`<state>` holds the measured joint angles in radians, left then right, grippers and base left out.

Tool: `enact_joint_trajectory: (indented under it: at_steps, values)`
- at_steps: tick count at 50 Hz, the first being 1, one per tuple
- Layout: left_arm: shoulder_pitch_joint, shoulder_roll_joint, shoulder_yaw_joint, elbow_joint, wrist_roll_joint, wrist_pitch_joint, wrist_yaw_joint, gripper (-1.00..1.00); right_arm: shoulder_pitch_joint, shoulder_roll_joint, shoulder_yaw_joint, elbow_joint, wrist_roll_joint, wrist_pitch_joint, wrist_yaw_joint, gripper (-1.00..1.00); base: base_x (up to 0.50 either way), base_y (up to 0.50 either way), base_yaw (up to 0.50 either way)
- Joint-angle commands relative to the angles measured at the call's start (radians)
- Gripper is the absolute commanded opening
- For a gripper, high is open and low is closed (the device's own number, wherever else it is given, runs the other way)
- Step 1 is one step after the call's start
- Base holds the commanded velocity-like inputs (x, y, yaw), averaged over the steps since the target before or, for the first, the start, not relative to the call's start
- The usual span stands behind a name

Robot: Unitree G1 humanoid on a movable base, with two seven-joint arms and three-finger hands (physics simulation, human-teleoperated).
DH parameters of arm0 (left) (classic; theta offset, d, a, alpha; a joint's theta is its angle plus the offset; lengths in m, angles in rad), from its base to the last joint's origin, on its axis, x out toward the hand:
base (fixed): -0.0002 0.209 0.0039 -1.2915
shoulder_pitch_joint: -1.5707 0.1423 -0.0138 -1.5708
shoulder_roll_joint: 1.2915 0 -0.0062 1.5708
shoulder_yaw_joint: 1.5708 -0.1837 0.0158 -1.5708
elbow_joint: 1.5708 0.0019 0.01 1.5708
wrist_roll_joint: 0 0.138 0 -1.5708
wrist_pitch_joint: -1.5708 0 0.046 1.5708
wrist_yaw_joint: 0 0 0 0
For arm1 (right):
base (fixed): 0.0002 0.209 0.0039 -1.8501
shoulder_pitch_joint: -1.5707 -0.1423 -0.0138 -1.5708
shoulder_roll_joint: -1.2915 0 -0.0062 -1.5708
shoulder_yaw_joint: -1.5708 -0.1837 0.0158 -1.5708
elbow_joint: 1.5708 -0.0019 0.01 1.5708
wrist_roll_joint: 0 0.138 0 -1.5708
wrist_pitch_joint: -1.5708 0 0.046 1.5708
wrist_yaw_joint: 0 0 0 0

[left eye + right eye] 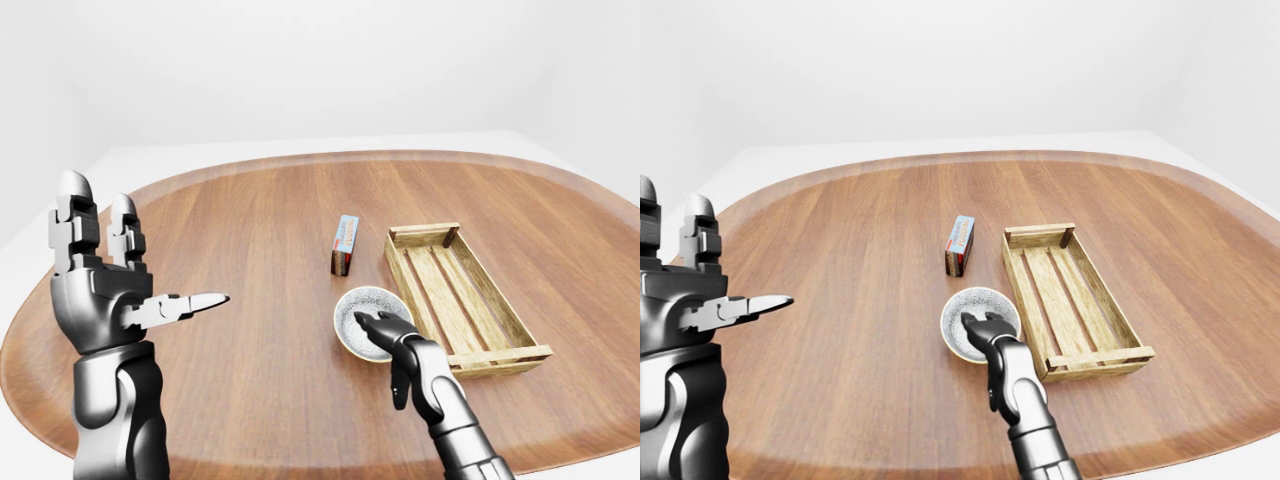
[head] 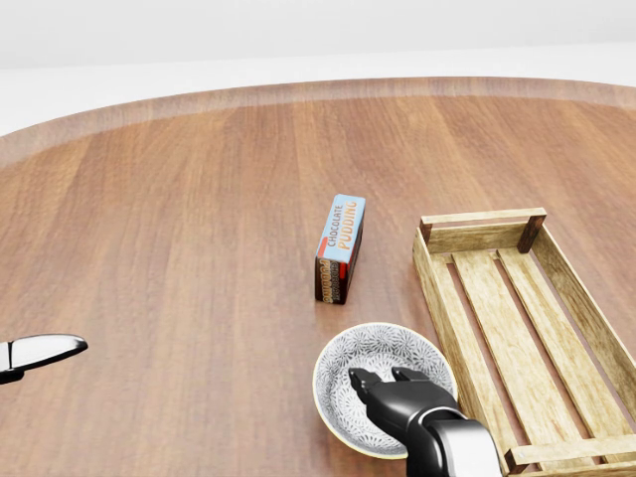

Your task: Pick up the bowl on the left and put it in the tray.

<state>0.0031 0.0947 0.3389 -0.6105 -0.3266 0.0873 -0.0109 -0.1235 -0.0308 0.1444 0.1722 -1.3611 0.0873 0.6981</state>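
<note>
Right hand (image 2: pixel 412 409), black, three-fingered: it reaches in from the bottom of the head view, fingers curled over the lower-right rim of the bowl with the tips inside the basin. It cannot be told whether the fingers actually pinch the rim or merely rest over it.

Task object: round grey-white patterned ceramic bowl (image 2: pixel 366 360). It sits upright on the table, just beside the left wall of the tray and level with that wall's lower half in the head view. It is not in the tray.

Landmark: slatted pale wooden tray (image 2: pixel 443 294), nothing in it, long axis running from bottom to top of the head view.

Governing relation: the tray lies directly to the bowl's right, adjoining it. The right hand is already at the bowl and is clearly the nearer one. In my judgement, a lift and a short carry rightward over the left wall would suffice.

Left hand (image 1: pixel 100 290), silver: released, fingers upright, thumb out, well apart to the tray's left.

Other items: blue and brown chocolate pudding box (image 2: pixel 340 248), standing left of the tray's upper end; round brown wooden table (image 2: pixel 179 248).
</note>
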Motion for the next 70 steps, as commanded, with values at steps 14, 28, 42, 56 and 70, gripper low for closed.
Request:
enact_joint_trajectory:
  at_steps: [14, 28, 42, 56, 70]
  values:
    - [-0.001, 0.001, 0.002, 0.000, -0.001, 0.000, -0.002, 1.00, -0.017, 0.000, 0.009, 0.081, 0.024, 0.000, 0.000, 1.00, 0.00, 0.00, 0.00]
    - [-0.001, -0.003, -0.011, 0.017, 0.011, 0.000, -0.001, 1.00, -0.023, -0.013, 0.003, 0.132, 0.052, 0.000, 0.000, 1.00, 0.00, 0.00, 0.00]
    - [-0.001, -0.002, -0.013, 0.019, 0.012, 0.000, 0.000, 1.00, -0.030, -0.017, -0.004, 0.160, 0.064, 0.000, 0.000, 0.65, 0.00, 0.00, 0.00]
    - [0.007, -0.010, -0.030, 0.032, 0.034, 0.000, -0.005, 1.00, -0.013, -0.009, 0.018, 0.173, 0.089, 0.000, 0.000, -0.85, 0.00, 0.00, 0.00]
    - [0.013, -0.017, -0.039, 0.024, 0.044, 0.000, -0.009, 1.00, 0.019, -0.012, 0.023, 0.112, 0.080, 0.000, 0.000, -1.00, 0.00, 0.00, 0.00]
